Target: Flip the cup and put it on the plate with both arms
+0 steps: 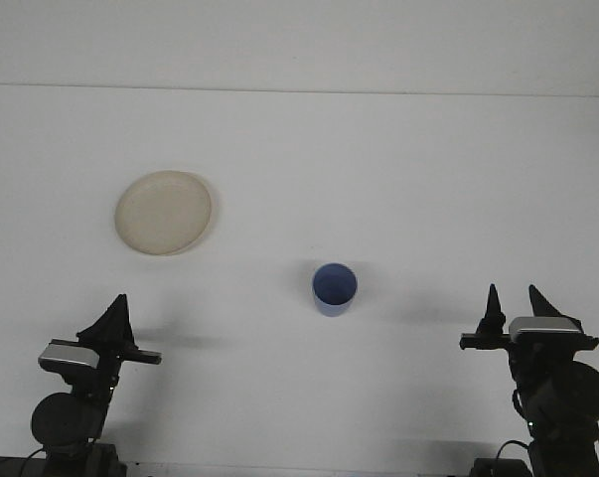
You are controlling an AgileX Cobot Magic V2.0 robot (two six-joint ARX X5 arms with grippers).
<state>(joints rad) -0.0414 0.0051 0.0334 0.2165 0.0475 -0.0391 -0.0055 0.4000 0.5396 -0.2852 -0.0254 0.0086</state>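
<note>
At mid-worktop the blue cup (334, 288) sits apart from the plate (164, 212) at ten o'clock, unplaced; right gripper (518, 306) fingers spread, left gripper (112, 320) fingers' state I cannot tell.

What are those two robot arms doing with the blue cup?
Nothing is being held right now. The blue cup stands with its opening up in the middle of the white table, apart from the beige plate farther back on the left. The left end effector and the right end effector sit low at the near edge, away from both; the right one is open.
</note>
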